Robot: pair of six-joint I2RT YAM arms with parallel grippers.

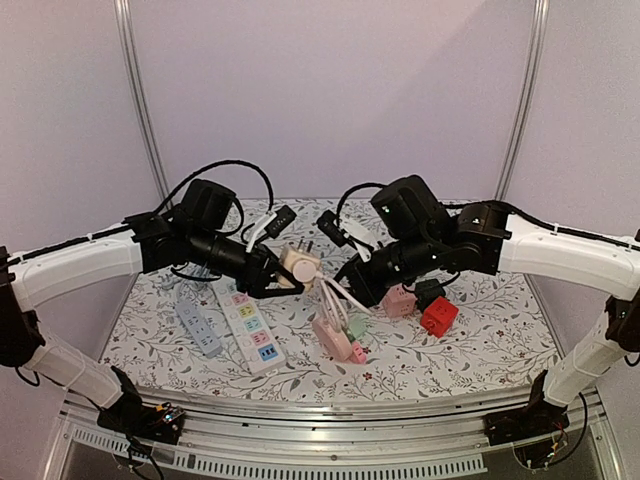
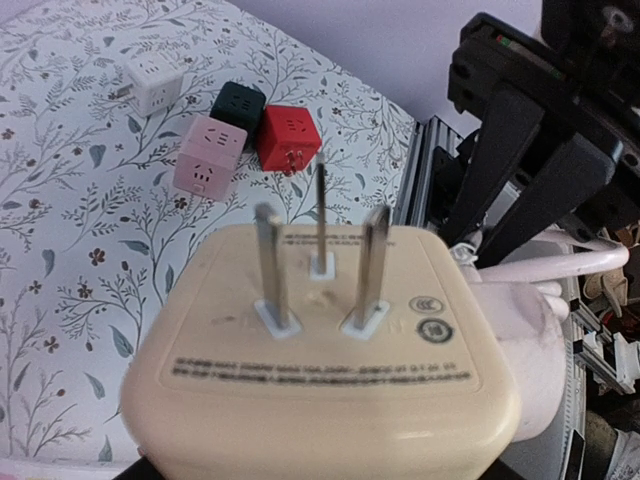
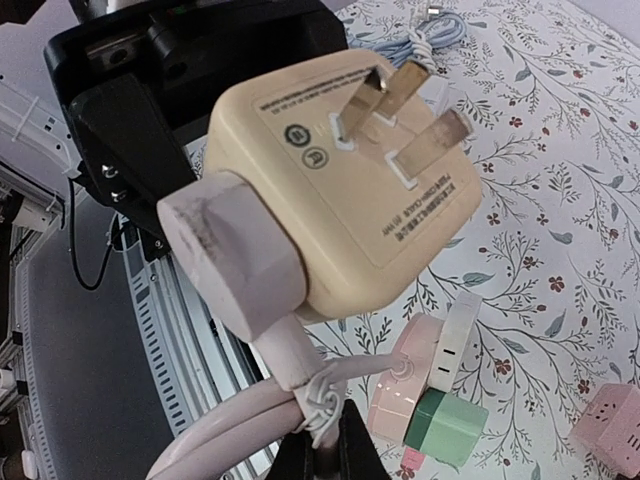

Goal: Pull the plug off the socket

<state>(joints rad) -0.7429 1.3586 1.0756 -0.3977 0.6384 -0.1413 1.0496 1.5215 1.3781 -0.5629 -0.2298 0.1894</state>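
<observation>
The left claw (image 1: 272,278) pinches the cream socket cube (image 1: 300,266), holding it in the air above the flowered table (image 1: 480,340). The pale pink plug (image 3: 235,250) sits pushed into the cube's side. The right claw (image 3: 320,448) is pressed together on the cable (image 3: 270,410) just below the plug.

Red cube (image 1: 438,316) nr pink cube (image 1: 399,300); grey strip (image 1: 198,327) beside white strip (image 1: 251,327).

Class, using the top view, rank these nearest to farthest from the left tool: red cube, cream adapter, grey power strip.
1. cream adapter, held in the left tool.
2. grey power strip, lower left of it.
3. red cube, far right.
</observation>
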